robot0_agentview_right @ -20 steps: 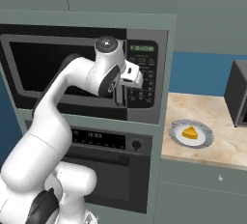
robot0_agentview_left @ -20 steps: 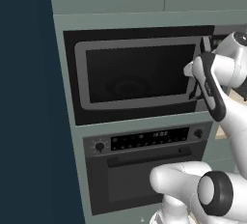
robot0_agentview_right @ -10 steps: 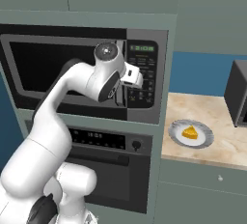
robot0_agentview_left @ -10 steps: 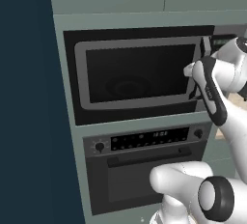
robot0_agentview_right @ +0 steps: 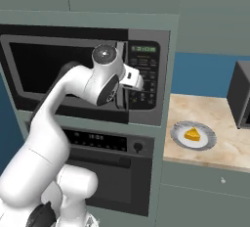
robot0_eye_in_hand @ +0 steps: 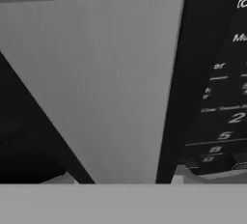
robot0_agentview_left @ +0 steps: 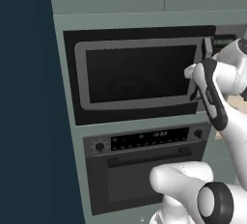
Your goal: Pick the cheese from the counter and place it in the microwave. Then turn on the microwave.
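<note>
Presently: gripper (robot0_agentview_right: pixel 126 98) at microwave (robot0_agentview_right: pixel 73 77) door handle (robot0_agentview_left: pixel 208 48), jaw spacing indiscernible; risk, a shallow hold slipping off; cheese (robot0_agentview_right: pixel 192 134) waits on plate (robot0_agentview_right: pixel 177 139).

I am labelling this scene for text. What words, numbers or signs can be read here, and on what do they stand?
"2", "5", "8", "0": keys on the microwave keypad, in the hand view.
Other keypad labels: cut off or blurred.
Microwave green display: too small to read.
Oven display strip: too small to read.

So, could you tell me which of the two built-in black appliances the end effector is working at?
The upper one, the microwave, with its dark window door and green-display keypad. The oven below it has knobs and a long display strip; the arm is not there.
</note>
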Tool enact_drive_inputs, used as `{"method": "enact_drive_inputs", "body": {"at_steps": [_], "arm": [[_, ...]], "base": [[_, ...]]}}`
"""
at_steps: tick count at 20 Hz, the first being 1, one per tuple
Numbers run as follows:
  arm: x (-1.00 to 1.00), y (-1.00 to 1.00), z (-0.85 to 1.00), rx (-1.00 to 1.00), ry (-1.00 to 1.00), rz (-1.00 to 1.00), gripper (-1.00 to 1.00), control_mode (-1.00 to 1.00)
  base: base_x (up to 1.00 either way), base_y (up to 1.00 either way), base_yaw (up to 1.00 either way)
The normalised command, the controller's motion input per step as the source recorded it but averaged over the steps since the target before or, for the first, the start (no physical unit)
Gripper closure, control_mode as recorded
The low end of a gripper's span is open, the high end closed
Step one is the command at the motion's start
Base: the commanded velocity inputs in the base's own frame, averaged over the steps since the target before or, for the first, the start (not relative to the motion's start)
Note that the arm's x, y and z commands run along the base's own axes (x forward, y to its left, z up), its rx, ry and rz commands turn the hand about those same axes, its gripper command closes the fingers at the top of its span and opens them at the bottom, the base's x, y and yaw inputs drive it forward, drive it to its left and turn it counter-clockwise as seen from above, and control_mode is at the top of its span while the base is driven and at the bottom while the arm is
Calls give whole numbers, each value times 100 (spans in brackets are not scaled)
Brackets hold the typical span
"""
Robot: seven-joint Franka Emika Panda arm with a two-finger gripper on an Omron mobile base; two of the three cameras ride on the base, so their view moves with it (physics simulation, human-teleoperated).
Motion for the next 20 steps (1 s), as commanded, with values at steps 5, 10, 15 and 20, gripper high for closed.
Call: {"method": "enact_drive_inputs", "body": {"at_steps": [5,10,15,20], "arm": [[-81,19,4,0,-1,0,100,-100],[-90,19,8,-2,-11,0,100,-100],[-96,23,4,-2,-11,-1,100,-100],[-97,26,3,-2,-9,-3,100,-100]], "base": [[0,0,0],[0,0,0],[0,0,0],[0,0,0]]}}
